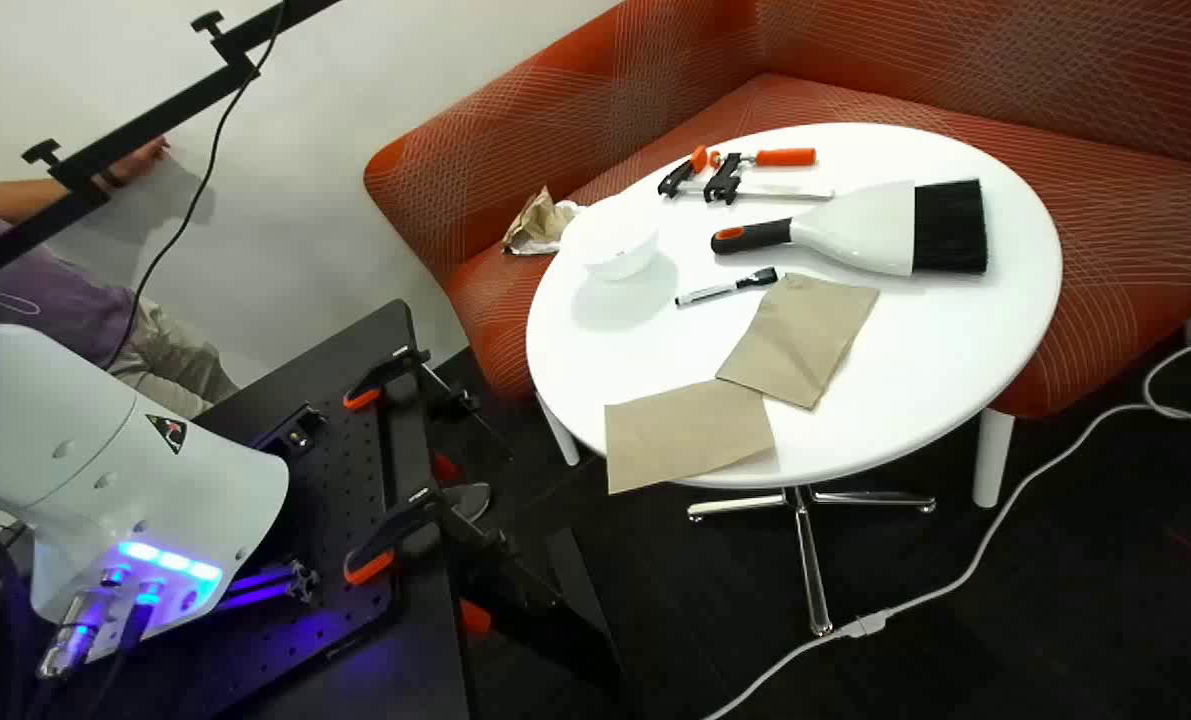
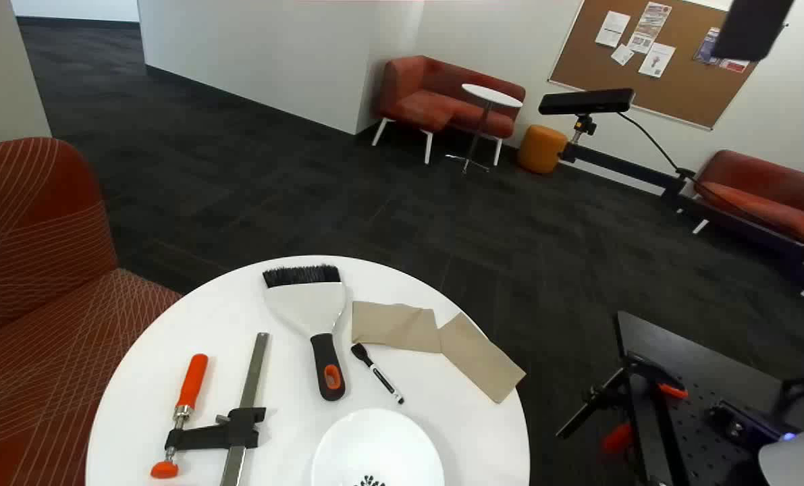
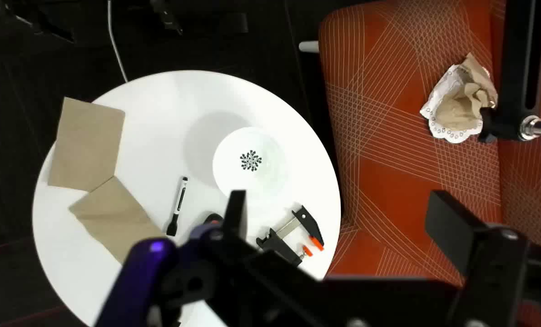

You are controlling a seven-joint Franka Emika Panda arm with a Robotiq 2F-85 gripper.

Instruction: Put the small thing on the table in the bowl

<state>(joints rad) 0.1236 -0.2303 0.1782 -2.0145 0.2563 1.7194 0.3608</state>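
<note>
Fingers [image 3: 452, 232] spread wide — white bowl [image 2: 377, 445] cut off below in an exterior view.

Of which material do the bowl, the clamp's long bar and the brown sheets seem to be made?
Bowl: ceramic or plastic, I cannot tell which; smooth white, with a soft sheen inside. Long bar: probably metal; grey, brighter where light catches it. Brown sheets: likely paper; matt, thin, faintly creased.

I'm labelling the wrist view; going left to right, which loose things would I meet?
Flat brown paper → black-and-white marker → white bowl → crumpled brown paper. Left out, overlapping the bowl's span: clamp, partly hidden brush.
</note>
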